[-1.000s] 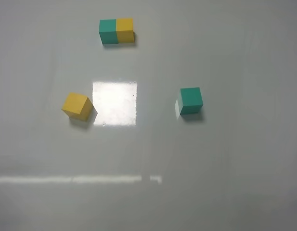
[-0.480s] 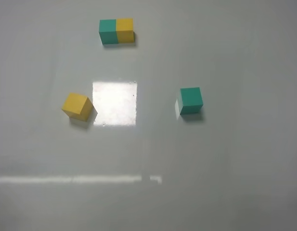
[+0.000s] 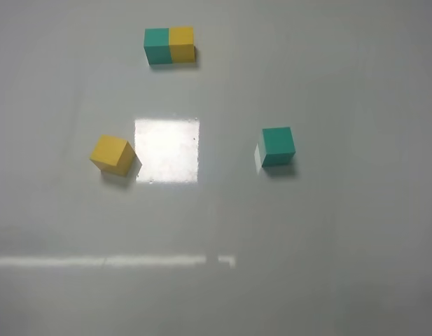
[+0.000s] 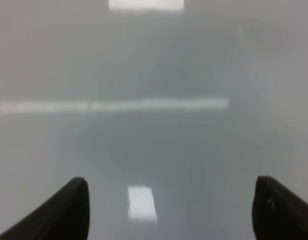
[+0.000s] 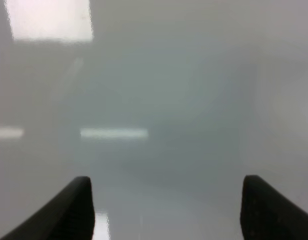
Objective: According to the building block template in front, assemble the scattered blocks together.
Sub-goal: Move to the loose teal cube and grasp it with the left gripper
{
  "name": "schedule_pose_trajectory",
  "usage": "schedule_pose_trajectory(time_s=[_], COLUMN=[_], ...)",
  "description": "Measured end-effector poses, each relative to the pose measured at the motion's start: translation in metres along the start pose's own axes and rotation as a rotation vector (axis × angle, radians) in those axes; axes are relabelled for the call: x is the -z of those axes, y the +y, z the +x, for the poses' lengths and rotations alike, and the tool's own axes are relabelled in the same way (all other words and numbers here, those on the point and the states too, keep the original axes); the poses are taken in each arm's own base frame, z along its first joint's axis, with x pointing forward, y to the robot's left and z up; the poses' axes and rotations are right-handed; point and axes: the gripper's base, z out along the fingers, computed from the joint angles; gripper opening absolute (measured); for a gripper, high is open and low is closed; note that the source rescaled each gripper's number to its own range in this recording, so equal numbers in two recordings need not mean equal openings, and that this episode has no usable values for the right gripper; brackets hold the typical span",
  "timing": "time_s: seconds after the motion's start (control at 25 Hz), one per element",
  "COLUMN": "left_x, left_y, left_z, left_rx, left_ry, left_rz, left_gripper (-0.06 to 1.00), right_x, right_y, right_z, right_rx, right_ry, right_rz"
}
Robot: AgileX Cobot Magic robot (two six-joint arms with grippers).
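Template [image 3: 169, 45], yellow cube [image 3: 112, 155], teal cube [image 3: 276, 146] separate on table [image 3: 342, 245]. Left gripper [image 4: 171, 202], right gripper [image 5: 166, 202] spread wide, gripping nothing; only table between fingers [image 4: 69, 212].

A glossy pale grey table [image 3: 356, 231] carries a teal-and-yellow template bar [image 3: 169, 45] on its far side. Nearer and well apart lie a skewed yellow cube [image 3: 112, 154] on the left and a teal cube [image 3: 277, 145] on the right.

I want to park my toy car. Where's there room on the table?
The whole near part of the table, in front of the yellow cube and teal cube, is bare. So is the gap between those two, and the right side past the teal cube. Nowhere is crowded; just skip the teal-yellow bar.
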Motion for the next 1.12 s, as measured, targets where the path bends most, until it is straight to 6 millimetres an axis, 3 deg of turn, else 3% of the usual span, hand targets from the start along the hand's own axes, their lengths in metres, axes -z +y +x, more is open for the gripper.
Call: schedule_pose_trajectory(time_s=[0.4, 0.72, 0.88, 1.12], left_x=[-0.002, -0.021, -0.039, -0.067], left_y=[0.006, -0.001, -0.015, -0.061], left_z=[-0.054, -0.105, -0.132, -0.172], left_rx=[-0.24, -0.624, -0.82, -1.067], left_ry=[0.098, 0.153, 0.172, 0.153], left_rz=[0.074, 0.182, 0.238, 0.376], left_gripper=[0.78, 0.78, 0.78, 0.78], right_x=[0.0, 0.0, 0.0, 0.0], right_y=[0.0, 0.0, 0.0, 0.0], right_z=[0.0, 0.0, 0.0, 0.0], right_rx=[0.0, 0.0, 0.0, 0.0], right_ry=[0.0, 0.0, 0.0, 0.0], right_rz=[0.0, 0.0, 0.0, 0.0])
